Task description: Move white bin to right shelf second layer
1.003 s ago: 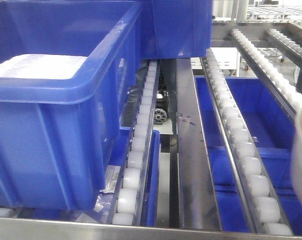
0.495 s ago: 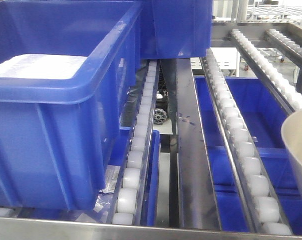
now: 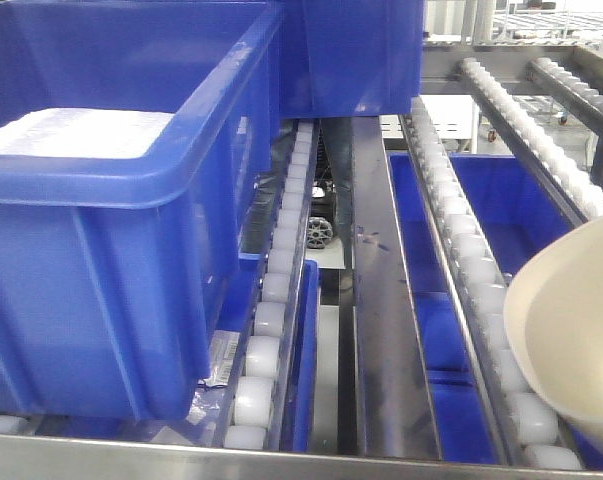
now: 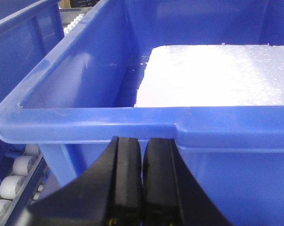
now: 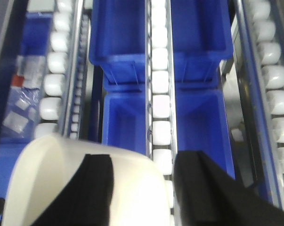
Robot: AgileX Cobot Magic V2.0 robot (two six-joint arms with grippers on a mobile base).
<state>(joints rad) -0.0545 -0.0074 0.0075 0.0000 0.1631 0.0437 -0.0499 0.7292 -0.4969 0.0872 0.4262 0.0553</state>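
Note:
The cream-white bin (image 3: 571,340) hangs tilted at the right edge of the front view, over the right shelf's sloping roller track (image 3: 478,272). In the right wrist view the white bin (image 5: 132,188) fills the lower left. My right gripper (image 5: 146,188) is shut on it, with one black finger (image 5: 97,188) lying over the bin and the other finger (image 5: 203,188) outside its wall. White rollers (image 5: 160,94) of the rack run below. My left gripper (image 4: 142,141) is shut on nothing, just in front of the rim of a blue crate (image 4: 109,117).
A large blue crate (image 3: 131,180) holding a white foam block (image 3: 81,130) stands on the left rollers. More blue crates (image 5: 127,42) lie on the level under the right tracks. A steel rail (image 3: 381,330) runs down the middle. A higher roller track (image 3: 541,140) crosses at the upper right.
The white bin has come in from the right edge of the front view, moving left and tipping over the right roller track. The blue crates have not moved.

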